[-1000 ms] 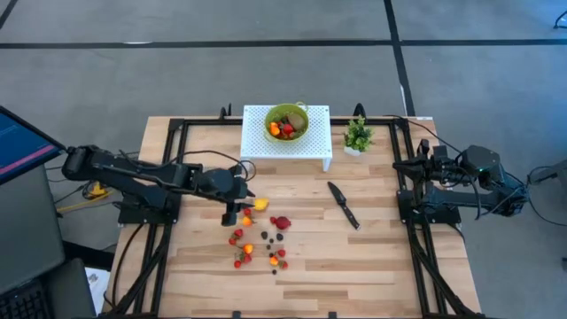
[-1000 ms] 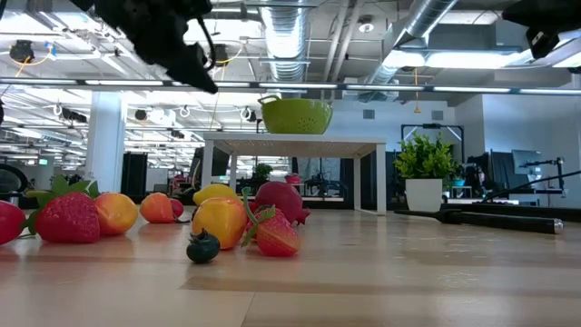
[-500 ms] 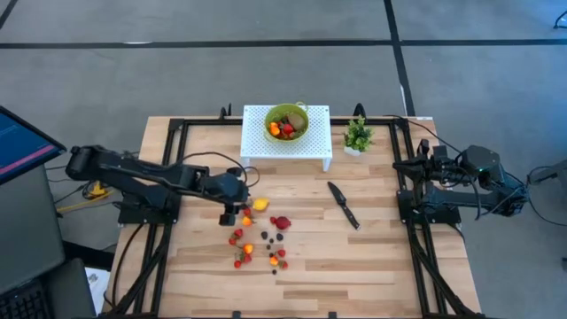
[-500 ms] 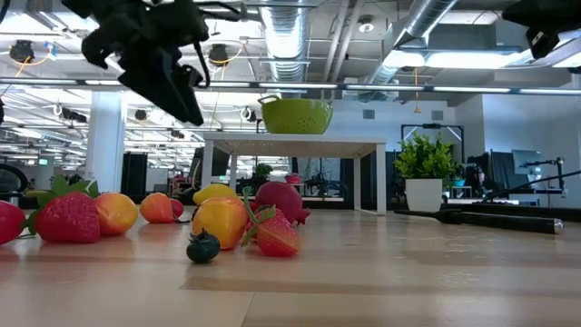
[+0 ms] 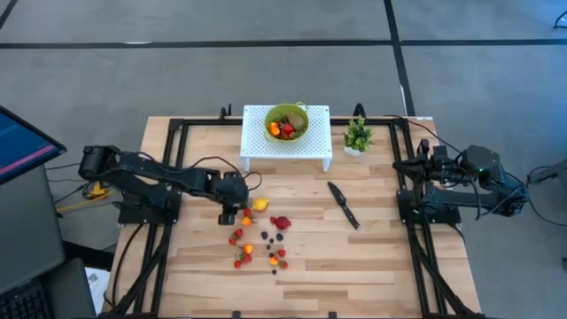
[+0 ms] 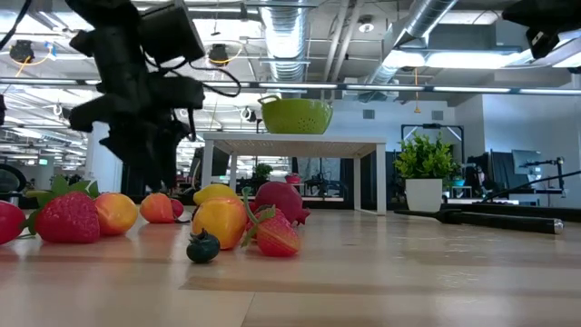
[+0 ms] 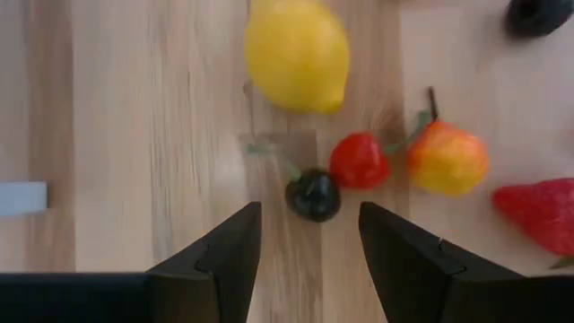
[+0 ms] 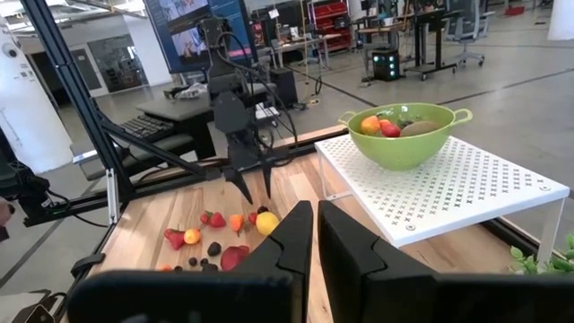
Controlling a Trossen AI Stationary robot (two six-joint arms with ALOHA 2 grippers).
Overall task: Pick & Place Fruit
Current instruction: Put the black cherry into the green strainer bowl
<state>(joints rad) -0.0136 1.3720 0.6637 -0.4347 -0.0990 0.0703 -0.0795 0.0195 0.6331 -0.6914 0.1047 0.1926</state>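
The left gripper (image 7: 305, 256) hangs over the fruit (image 5: 259, 239) in the middle of the tabletop (image 5: 372, 257), jaws partly open and holding nothing. Its wrist view shows a small dark berry (image 7: 313, 195) between the jaws, unlike the high view. The right gripper (image 8: 314, 235) waits far right, jaws closed and empty.

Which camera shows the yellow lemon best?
The left wrist view: the lemon is large there, unobstructed. The high view shows a yellow speck, the right wrist view a small blob, the low view only part.

A green bowl (image 8: 405, 136) of fruit (image 8: 386, 127) sits on a white stand (image 8: 466, 193).
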